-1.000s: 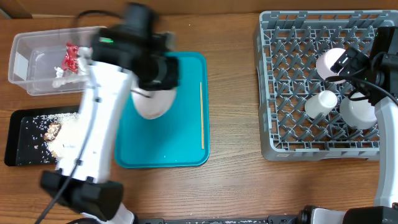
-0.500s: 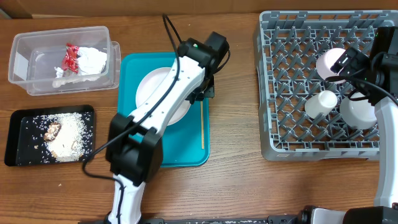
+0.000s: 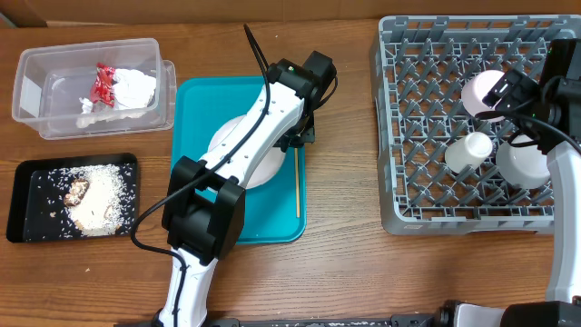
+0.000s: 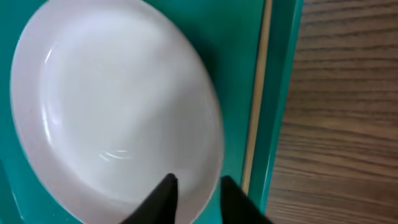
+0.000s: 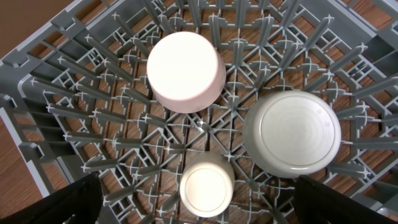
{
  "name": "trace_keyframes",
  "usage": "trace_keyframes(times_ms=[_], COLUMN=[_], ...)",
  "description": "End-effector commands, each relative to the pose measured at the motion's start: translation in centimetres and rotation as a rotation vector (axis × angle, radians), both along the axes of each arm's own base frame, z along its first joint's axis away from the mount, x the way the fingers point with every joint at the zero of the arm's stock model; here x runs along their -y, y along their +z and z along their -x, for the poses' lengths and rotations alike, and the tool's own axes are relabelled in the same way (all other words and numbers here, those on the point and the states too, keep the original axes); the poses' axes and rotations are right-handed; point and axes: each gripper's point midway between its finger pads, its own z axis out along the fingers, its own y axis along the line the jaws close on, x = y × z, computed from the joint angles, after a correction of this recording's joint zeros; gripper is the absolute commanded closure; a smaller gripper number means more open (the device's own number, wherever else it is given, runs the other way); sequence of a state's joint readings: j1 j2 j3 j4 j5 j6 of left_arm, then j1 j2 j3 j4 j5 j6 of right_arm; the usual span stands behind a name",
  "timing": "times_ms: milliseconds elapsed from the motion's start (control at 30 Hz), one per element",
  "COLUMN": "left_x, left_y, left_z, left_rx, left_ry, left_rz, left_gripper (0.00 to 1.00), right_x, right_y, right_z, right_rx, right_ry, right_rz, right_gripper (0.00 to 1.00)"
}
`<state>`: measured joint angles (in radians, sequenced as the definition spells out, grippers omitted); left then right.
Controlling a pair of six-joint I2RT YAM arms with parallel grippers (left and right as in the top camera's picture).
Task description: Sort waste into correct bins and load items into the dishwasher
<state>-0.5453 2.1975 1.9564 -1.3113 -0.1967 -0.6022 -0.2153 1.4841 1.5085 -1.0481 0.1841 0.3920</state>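
A white plate (image 3: 231,154) lies on the teal tray (image 3: 195,100); it fills the left wrist view (image 4: 112,106). My left gripper (image 3: 296,138) (image 4: 198,190) is open at the plate's right rim, one finger over the plate and one over the tray. A thin wooden stick (image 3: 297,182) (image 4: 256,93) lies along the tray's right edge. My right gripper (image 3: 519,102) (image 5: 205,202) is wide open and empty above the grey dish rack (image 3: 399,118), which holds an upturned bowl (image 5: 185,71), a second bowl (image 5: 292,134) and a small cup (image 5: 206,186).
A clear plastic bin (image 3: 36,109) with red and white scraps stands at the back left. A black tray (image 3: 27,191) with rice and food bits lies in front of it. Bare wood runs between the tray and the rack.
My left arm came down over the tray and now sits at the plate's right rim. The right arm has not moved.
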Motion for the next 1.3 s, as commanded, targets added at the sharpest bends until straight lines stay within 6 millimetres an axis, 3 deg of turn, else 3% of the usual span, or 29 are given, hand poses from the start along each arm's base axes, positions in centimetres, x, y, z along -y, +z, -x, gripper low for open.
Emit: trace_keyframes(times_ms=[0,167,333,367,400,433,533,600,700,800,933,1000,1100,1267], left_x=[-0.4,-0.9,-4.2,-5.3,-6.6,-8.1,-13.1,-16.6,-21.3,-24.8,-27.4,-28.3,-29.7,-29.9], left_y=[-0.1,2.0,8.2,9.6,10.8,11.9,14.0,14.4,13.9,13.6,13.3,13.3,13.3,13.3], left_z=[-0.3,-0.3,-1.9,-2.4,-2.9,-3.5,-4.4,-4.3,-3.5,-3.0,-2.0,-1.8,-1.5,-1.5], left_rx=[0.006,-0.003,0.091,0.122,0.156,0.19,0.253,0.249,0.21,0.195,0.161,0.159,0.16,0.161], left_ry=[0.018,0.041,0.117,0.143,0.17,0.203,0.313,0.39,0.497,0.582,0.664,0.691,0.725,0.73], left_rz=[-0.011,0.025,0.047,0.05,0.051,0.049,0.032,0.018,-0.004,-0.009,0.029,0.045,0.043,0.042], left_gripper=[0.67,0.64,0.59,0.46,0.18,0.0,0.0,0.0,0.0,0.0,0.0,0.0,0.0,0.0], right_x=[0.2,0.2,0.2,0.2,0.2,0.2,0.1,-0.4,-3.9,-7.9,-15.4,-18.5,-23.5,-30.5], right_y=[0.4,0.4,0.4,0.4,0.4,0.4,0.5,1.2,2.4,2.9,6.9,8.2,6.0,1.9], right_z=[-0.1,-0.1,-0.1,-0.1,-0.1,-0.1,-0.3,-1.6,-3.8,-3.8,-3.5,-2.9,-2.3,-1.3], right_rx=[0.01,0.01,0.01,0.01,0.01,0.01,0.022,0.082,0.191,0.216,0.343,0.362,0.27,0.159], right_ry=[-0.008,-0.008,-0.008,-0.008,-0.008,-0.008,-0.004,0.021,0.166,0.309,0.639,0.766,0.817,0.885], right_rz=[0.01,0.01,0.01,0.01,0.01,0.01,-0.001,-0.023,-0.181,-0.363,-0.682,-0.746,-0.66,-0.444], right_gripper=[0.0,0.0,0.0,0.0,0.0,0.0,0.0,0.0,0.0,0.0,0.0,0.0,0.0,0.0])
